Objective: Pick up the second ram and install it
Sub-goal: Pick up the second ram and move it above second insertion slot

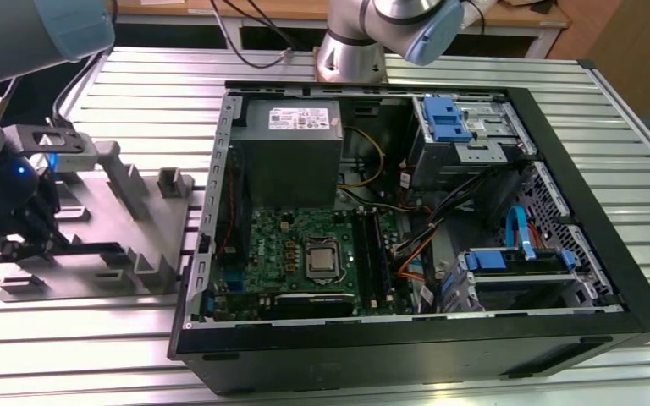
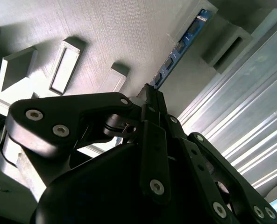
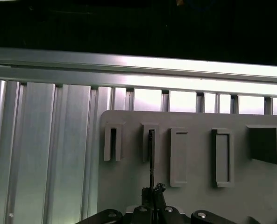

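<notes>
At the exterior view's left edge, the gripper (image 1: 14, 249) sits low over the grey holder (image 1: 145, 249), fingers pinched together on the ram stick (image 2: 182, 42), which stands in a holder slot; nothing is lifted yet, and the open computer (image 1: 415, 211) mid-frame awaits it

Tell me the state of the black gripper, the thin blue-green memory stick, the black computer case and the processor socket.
Black two-finger gripper: shut on the second ram at its end.
Second ram, the thin blue-green circuit-board stick: standing on edge in the grey fixture tray, not yet lifted out.
Black metal computer case: lying on its side, panel off, inside exposed.
Motherboard's processor socket: chip seated, no cooler on it.
</notes>
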